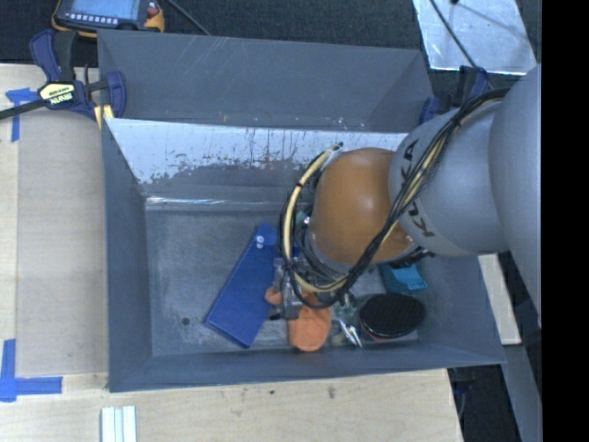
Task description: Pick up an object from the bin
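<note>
My gripper [296, 291] is low in the bin's front middle, mostly hidden under the arm's orange cover. It hangs just right of a flat blue rectangular box [242, 289] that lies tilted on the bin floor. Directly below the gripper, by the front wall, sits a small orange rounded thing [310, 331]; whether the gripper touches it is hidden. A black round disc-shaped thing [392, 314] lies to the right of that.
A light-blue thing [405, 277] peeks out from under the arm above the black disc. The arm and its cables cover the bin's right half. The left part of the bin floor is bare grey metal.
</note>
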`<state>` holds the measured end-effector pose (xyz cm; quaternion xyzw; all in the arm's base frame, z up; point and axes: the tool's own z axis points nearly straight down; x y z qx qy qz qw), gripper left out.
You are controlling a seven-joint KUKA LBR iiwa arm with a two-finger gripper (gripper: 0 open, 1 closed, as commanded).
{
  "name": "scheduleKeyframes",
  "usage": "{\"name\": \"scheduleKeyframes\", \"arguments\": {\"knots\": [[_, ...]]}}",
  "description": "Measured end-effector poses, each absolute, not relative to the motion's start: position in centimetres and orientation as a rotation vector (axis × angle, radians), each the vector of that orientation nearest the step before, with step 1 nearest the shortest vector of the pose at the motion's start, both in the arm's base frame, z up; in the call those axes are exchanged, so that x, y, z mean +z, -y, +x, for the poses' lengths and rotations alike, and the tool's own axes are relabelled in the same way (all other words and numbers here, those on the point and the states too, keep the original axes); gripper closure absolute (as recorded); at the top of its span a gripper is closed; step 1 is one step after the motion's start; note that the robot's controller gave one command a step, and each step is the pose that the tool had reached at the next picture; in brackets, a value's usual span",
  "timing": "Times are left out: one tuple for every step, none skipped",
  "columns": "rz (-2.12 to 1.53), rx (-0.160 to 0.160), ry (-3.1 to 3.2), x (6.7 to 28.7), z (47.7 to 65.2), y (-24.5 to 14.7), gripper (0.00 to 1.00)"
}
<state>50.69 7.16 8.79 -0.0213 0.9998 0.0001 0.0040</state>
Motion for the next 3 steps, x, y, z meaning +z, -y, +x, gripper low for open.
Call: {"name": "scheduleKeyframes", "arguments": {"knots": [[-0.086, 0.001, -3.134, 10.21, 50.79, -7.74, 0.0], [-0.087, 0.002, -3.134, 10.21, 50.82, -7.77, 1.0], [-0.087, 0.002, -3.134, 10.21, 50.82, -7.77, 1.0]]}}
